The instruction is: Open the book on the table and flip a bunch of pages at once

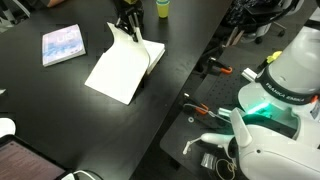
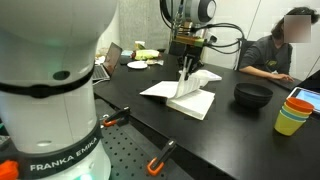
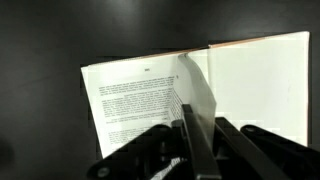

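Arm (image 2: 52, 95) reaches out from its white base, wrist pointing pretty much straight down in both exterior views. Gripper (image 2: 185, 76) hangs vertical, tips low. In the wrist view the two black fingers (image 3: 150, 150) sit close together, pinching a thin sheaf of pages (image 3: 198, 105) that stands between them.

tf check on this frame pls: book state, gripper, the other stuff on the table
1. The book lies open on the table. True.
2. The gripper holds a bunch of pages raised off the book. True.
3. The lavender book lies on top of the open one. False: it lies apart, flat on the table.
4. The left page in the wrist view is blank. False: it carries print.
5. The black bowl sits inside the stacked cups. False: it stands beside them.
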Controlling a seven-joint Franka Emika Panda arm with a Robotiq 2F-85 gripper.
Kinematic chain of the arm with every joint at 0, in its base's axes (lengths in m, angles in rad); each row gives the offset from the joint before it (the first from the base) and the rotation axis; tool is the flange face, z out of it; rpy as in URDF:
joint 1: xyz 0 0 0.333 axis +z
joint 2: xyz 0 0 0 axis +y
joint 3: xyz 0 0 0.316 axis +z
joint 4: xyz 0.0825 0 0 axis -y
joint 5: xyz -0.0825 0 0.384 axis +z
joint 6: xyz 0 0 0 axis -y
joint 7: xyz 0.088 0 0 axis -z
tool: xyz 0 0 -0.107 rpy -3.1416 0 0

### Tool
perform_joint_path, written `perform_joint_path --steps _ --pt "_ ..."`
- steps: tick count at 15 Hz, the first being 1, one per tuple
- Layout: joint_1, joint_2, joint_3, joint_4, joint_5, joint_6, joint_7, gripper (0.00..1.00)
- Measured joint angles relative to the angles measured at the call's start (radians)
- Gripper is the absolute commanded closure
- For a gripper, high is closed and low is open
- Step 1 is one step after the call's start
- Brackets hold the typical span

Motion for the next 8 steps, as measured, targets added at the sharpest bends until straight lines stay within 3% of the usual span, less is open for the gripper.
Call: perform_joint_path --steps 4,5,8 --pt "0.069 -0.013 0.033 0.012 -0.108 -0.032 0.048 0.98" --pt "0.085 -0.013 0.042 0.019 -0.127 -0.044 0.052 0.71" --pt "0.115 -0.012 0.068 0.029 -0.151 -0.079 0.053 0.52"
